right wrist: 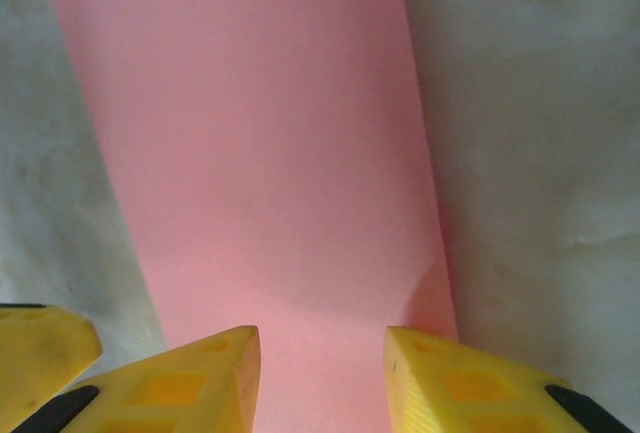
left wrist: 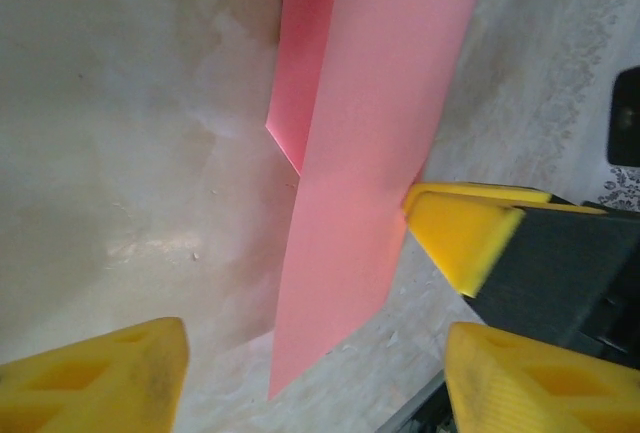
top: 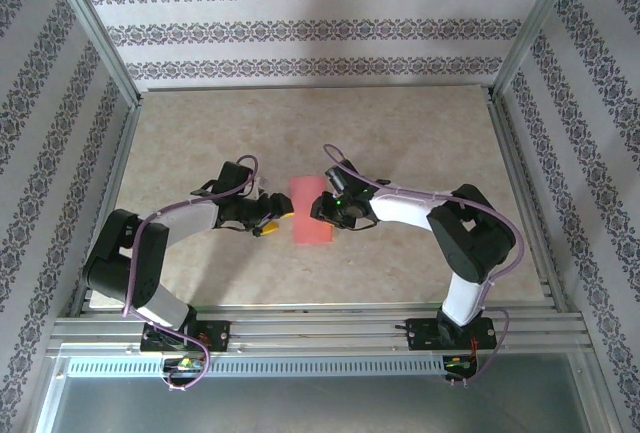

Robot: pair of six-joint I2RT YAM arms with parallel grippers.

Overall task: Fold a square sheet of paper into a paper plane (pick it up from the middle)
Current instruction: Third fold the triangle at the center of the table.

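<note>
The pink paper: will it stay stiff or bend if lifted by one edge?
The pink paper looks thin, so it probably flops. Its folded layers gape apart, so it may spring open.

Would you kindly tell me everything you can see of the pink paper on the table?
The paper is a thin, smooth salmon-pink sheet, folded into a narrow rectangle. It lies at the middle of the table, between the grippers. In the left wrist view a second layer peeks from under one long edge, ending in a slanted corner. The partly closed right gripper meets one long edge, a finger touching it. The open left gripper faces the opposite edge.
</note>
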